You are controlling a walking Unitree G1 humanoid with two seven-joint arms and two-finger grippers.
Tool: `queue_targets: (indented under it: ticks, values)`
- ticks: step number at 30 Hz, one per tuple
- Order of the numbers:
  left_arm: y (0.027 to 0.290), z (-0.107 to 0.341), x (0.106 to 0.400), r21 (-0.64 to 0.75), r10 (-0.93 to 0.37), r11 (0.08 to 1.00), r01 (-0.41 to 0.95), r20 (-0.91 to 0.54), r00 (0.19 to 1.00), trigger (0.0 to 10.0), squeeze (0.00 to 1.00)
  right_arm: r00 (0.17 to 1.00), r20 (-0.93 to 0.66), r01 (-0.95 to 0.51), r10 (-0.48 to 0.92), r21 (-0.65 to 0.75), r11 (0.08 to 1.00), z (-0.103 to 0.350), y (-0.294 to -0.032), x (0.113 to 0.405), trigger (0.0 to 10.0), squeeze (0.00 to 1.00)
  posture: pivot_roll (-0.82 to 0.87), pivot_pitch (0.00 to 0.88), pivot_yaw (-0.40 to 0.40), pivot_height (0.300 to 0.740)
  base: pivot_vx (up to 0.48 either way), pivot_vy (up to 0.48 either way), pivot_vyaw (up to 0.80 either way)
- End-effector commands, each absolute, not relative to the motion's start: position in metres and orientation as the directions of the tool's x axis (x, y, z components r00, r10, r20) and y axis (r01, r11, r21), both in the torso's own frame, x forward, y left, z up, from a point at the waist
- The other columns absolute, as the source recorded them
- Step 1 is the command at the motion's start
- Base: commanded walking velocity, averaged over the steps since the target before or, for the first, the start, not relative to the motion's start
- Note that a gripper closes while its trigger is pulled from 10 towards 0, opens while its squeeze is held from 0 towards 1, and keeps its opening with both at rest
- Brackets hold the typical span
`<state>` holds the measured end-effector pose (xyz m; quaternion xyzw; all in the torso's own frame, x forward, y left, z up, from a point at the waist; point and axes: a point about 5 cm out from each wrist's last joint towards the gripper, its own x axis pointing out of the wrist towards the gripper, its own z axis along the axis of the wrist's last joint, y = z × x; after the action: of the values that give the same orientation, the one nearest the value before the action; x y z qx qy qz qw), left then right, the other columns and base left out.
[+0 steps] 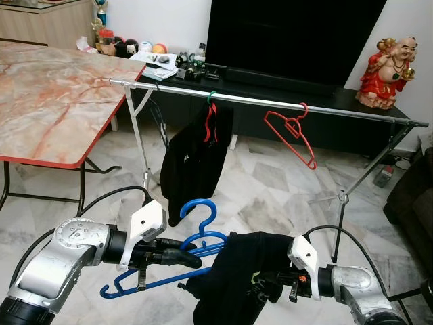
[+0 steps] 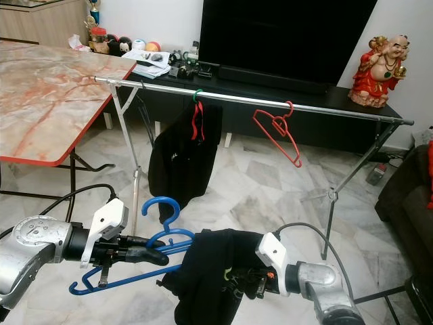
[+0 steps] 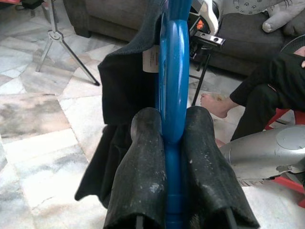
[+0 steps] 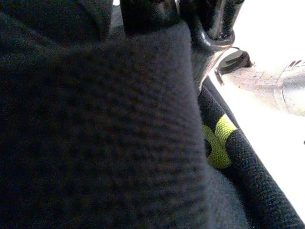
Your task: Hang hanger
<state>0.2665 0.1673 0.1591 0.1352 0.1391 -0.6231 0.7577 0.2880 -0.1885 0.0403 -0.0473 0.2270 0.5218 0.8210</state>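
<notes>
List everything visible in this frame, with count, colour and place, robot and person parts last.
Blue hanger: 1, blue, held low in front of the robot, carrying a black garment.
Clothes rail: 1, silver, across the room ahead.
Red hanger: 1, red, bare, on the rail right of centre.
Hung black garment: 1, black, on the rail left of centre.
Marble table: 1, pink-veined with red edge, at left.
TV: 1, black, on a dark console behind the rail.
Figurine: 1, red and gold, on the console's right end.
Person's foot: 1, bare, by the sofa.
Left gripper: shut on the blue hanger.
Right gripper: at the garment, fingers hidden.
</notes>
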Motion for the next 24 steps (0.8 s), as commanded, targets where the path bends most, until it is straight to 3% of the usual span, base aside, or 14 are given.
queue_targets:
  ticks: [1,24]
  values:
    - [0.1543,0.1753,0.2657,0.075,-0.942,0.119,0.990,-0.308,0.137,0.0,0.00,0.353,-0.417,-0.883,0.838,0.149,0.446,0.0426,-0.1860,0.2907,0.0,0.00,0.12,0.010,-0.148,0.740,0.000,0.000,0.00]
    - [0.1543,0.1676,0.2654,0.074,-0.928,0.115,0.991,-0.347,0.134,0.0,0.00,0.377,-0.460,-0.887,0.804,0.069,0.456,0.0459,-0.1897,0.2944,0.0,0.00,0.12,0.000,-0.142,0.740,0.000,0.000,0.00]
